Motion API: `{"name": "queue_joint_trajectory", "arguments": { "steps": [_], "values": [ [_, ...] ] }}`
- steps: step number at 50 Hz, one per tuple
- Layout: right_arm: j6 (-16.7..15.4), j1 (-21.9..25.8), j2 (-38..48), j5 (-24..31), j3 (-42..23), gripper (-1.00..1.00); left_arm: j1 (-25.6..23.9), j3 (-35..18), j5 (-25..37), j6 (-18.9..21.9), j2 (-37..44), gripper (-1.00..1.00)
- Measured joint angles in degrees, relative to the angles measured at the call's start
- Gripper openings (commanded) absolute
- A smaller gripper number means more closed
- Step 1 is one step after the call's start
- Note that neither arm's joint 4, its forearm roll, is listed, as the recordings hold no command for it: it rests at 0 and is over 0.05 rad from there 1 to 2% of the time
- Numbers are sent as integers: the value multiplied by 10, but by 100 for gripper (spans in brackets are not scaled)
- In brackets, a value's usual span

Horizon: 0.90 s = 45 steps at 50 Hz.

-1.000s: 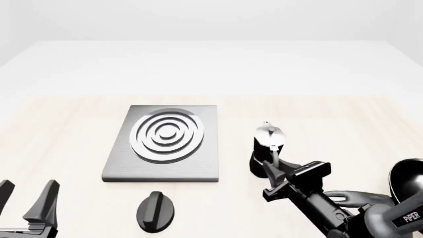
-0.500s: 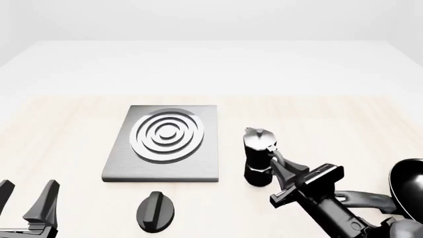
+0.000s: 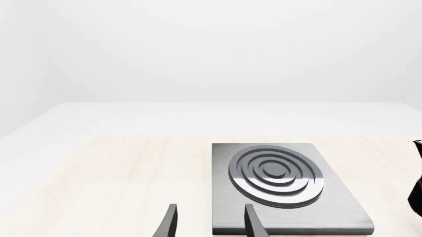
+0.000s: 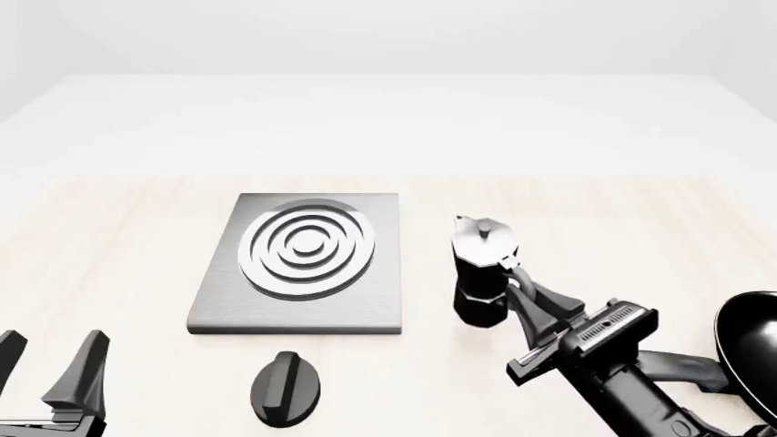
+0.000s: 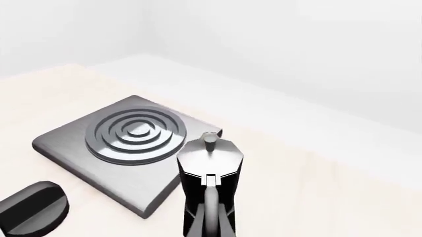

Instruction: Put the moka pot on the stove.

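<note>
Nearest to us in the front view, the left gripper (image 4: 49, 364) sits low at the table's near left corner, its two dark fingers (image 4: 83, 369) spread apart with nothing between them. In the left wrist view the same fingertips (image 3: 252, 223) straddle the stove's left edge at its near left corner.

Just beyond, a small black oval knob (image 4: 286, 389) lies on the table (image 4: 109, 237), in front of the stove and apart from it. At the far right edge we see part of a black frying pan (image 4: 751, 350), cut off by the frame.

The right gripper (image 4: 525, 296) reaches in from the lower right and pinches the handle of the moka pot (image 4: 483, 273). We see its fingers closed on the handle on the pot's right side. The pot stands upright, or nearly so, its silver lid and knob on top; whether its base touches the table we cannot tell. It is just to the right of the stove (image 4: 304, 264), near that slab's right edge but not over it.

Farther back, the stove lies flat on the wood, its concentric ring burner (image 4: 306, 246) bare. The right wrist view shows the pot with the stove beside it.
</note>
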Motion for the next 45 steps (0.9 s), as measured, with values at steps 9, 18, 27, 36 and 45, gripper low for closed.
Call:
{"name": "queue_joint_trajectory", "arguments": {
  "steps": [9, 18, 27, 36, 45],
  "values": [
    [-2, 6, -13, 0, -2, -100, 0, 0, 0, 0, 0, 100],
    [0, 11, -22, 1, -7, -100, 0, 0, 0, 0, 0, 100],
    [2, 14, -28, 1, -11, -100, 0, 0, 0, 0, 0, 100],
    [11, 20, -33, 7, -18, -100, 0, 0, 0, 0, 0, 100],
    [17, 31, -54, 38, -33, -100, 0, 0, 0, 0, 0, 100]
  ]
}}
